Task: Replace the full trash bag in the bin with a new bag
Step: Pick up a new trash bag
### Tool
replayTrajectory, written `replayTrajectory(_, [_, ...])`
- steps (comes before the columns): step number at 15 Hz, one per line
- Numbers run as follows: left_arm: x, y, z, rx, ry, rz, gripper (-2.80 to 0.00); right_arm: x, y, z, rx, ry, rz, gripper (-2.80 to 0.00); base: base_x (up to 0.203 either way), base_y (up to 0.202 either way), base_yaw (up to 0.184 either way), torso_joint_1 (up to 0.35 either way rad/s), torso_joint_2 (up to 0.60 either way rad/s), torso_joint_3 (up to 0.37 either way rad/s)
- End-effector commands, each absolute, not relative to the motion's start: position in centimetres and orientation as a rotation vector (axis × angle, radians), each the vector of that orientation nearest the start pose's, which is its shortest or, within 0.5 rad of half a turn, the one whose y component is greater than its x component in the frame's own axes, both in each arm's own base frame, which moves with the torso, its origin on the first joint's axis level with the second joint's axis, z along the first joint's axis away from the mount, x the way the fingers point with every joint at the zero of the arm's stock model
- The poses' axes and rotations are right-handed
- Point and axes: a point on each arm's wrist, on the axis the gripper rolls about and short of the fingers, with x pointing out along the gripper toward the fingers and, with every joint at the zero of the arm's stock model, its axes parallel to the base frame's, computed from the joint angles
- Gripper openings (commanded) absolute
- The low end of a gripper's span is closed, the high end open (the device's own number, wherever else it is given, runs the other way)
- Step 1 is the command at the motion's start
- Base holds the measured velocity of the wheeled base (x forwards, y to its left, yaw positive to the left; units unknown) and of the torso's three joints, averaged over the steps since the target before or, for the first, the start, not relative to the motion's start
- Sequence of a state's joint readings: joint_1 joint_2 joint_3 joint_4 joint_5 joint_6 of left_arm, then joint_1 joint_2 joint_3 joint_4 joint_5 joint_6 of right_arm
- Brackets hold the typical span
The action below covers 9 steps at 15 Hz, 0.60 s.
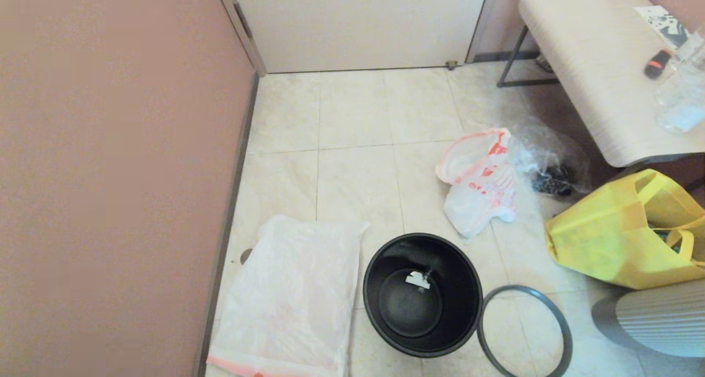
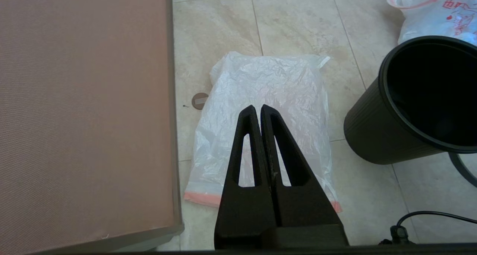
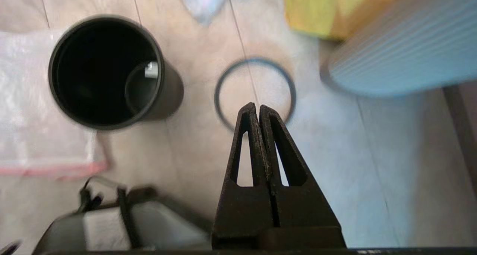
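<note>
The black bin [image 1: 423, 294] stands on the tiled floor with no bag in it; a white scrap lies on its bottom. Its grey ring [image 1: 524, 333] lies flat on the floor just right of it. The full trash bag [image 1: 480, 181], white with orange-red print and loop handles, lies beyond the bin. The new bag [image 1: 289, 297], white with a pink band at its near edge, lies flat left of the bin. My left gripper [image 2: 258, 108] hangs shut and empty above the new bag [image 2: 268, 117]. My right gripper [image 3: 256, 106] is shut and empty above the ring [image 3: 255, 93]. Neither gripper shows in the head view.
A pink wall [image 1: 110, 173] runs along the left. A yellow tote [image 1: 622, 233] and a grey ribbed object [image 1: 655, 316] sit at the right. A clear bag with dark contents [image 1: 551, 165] lies under a white bench [image 1: 600, 63]. A closed door [image 1: 358, 24] is at the back.
</note>
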State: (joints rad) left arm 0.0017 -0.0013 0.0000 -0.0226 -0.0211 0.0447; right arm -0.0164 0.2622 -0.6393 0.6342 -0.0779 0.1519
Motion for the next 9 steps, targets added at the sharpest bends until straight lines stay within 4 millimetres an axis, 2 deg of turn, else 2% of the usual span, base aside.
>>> replayTrajectory(1, [-2.2, -0.1, 7.5, 0.045, -0.013, -0.018, -2.80, -4.3, 0.1, 16.1, 0.121, 0.239, -0.065, -2.80, 0.000, 0.000, 0.000, 0.000, 0.00, 0.000])
replayTrajectory(6, [-2.2, -0.1, 7.5, 0.045, -0.013, -0.019, -2.80, -3.2, 0.4, 10.4, -0.040, 0.114, 0.141, -2.80, 0.000, 0.000, 0.000, 0.000, 0.00, 0.000])
replayTrajectory(9, [-2.2, -0.1, 7.5, 0.046, -0.013, -0.019, -2.80, -3.4, 0.4, 9.0, -0.105, 0.055, 0.169, -2.80, 0.000, 0.000, 0.000, 0.000, 0.00, 0.000])
